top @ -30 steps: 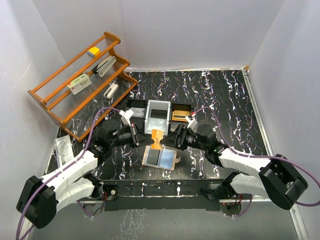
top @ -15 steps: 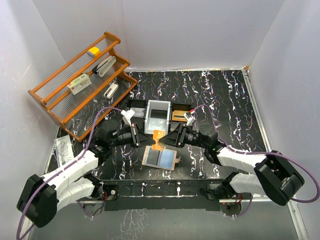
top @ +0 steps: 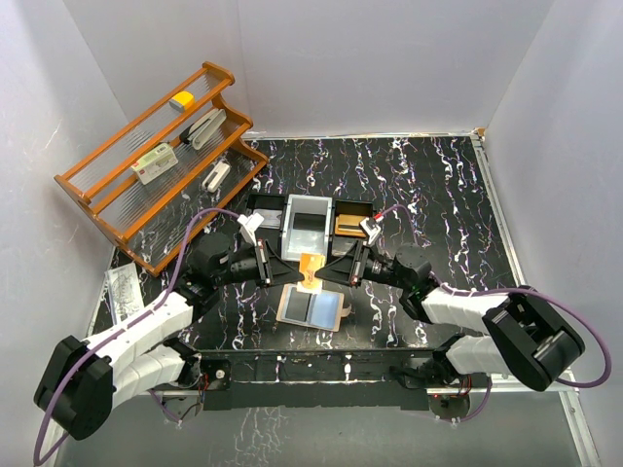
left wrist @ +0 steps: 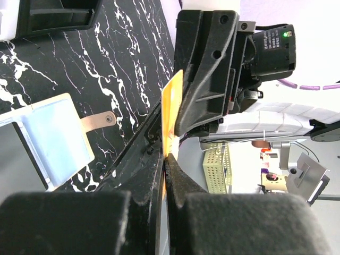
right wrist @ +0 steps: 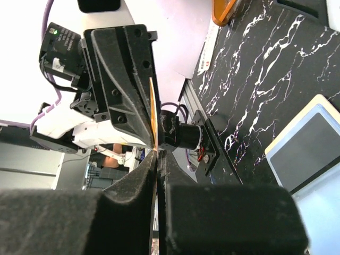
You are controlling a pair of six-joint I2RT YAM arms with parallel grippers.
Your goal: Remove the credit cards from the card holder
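An orange credit card (top: 310, 266) hangs upright above the table with both grippers on it. My left gripper (top: 295, 273) is shut on its left end, and in the left wrist view the card (left wrist: 172, 109) runs straight into the closed jaws (left wrist: 166, 159). From the right, my right gripper (top: 325, 275) is shut on the same card, seen edge-on (right wrist: 153, 111) entering its jaws (right wrist: 158, 155). The beige card holder (top: 341, 313) lies open on the table just below. Blue-grey cards (top: 310, 307) are still in its slots, and its snap tab (left wrist: 99, 121) points outward.
A black-and-grey three-compartment tray (top: 310, 206) stands just behind the grippers, with an orange-brown card (top: 348, 226) in its right compartment. A wooden rack (top: 156, 165) with small items fills the back left. A clear plastic bag (top: 122, 290) lies at the left edge.
My right gripper has shut on the orange card. The left gripper has kept hold of the card and barely moved.
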